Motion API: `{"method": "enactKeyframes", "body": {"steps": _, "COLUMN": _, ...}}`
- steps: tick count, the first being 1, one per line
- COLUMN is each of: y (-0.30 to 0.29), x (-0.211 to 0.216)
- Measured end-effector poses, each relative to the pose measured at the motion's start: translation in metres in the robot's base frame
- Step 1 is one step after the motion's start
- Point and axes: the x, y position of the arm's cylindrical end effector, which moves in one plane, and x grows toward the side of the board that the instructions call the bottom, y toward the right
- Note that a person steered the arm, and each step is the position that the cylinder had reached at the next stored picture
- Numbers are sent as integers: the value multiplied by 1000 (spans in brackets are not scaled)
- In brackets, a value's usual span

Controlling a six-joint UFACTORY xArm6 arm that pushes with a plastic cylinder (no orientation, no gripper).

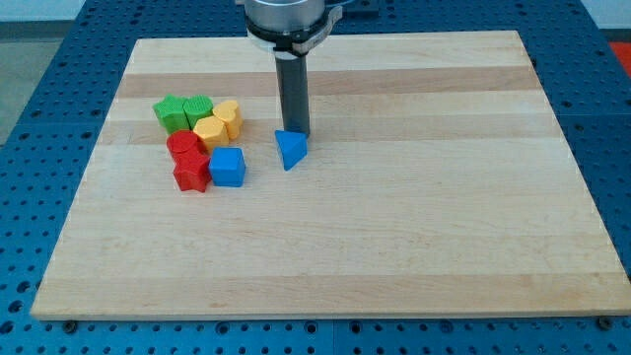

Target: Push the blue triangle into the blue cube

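Blue triangle [291,150] lies just right of the blue cube [228,167] on the counter [394,247], apart from it, and my tool, a bare rod holding nothing, has my tip [294,132] touching the triangle's top edge, so a push from there may slide it downward past the cube.

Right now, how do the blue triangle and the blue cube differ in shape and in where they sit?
The blue triangle is a wedge with a pointed end; the blue cube is square-faced. The triangle stands alone, with my tip right at its top edge; the cube sits to the view's left, up against the red blocks in the cluster with the green blocks and yellow blocks. A gap of bare board separates them. Both share the same blue.
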Motion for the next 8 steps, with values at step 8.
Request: {"method": "enactKeyframes", "body": {"steps": 8, "y": -8, "x": 70}}
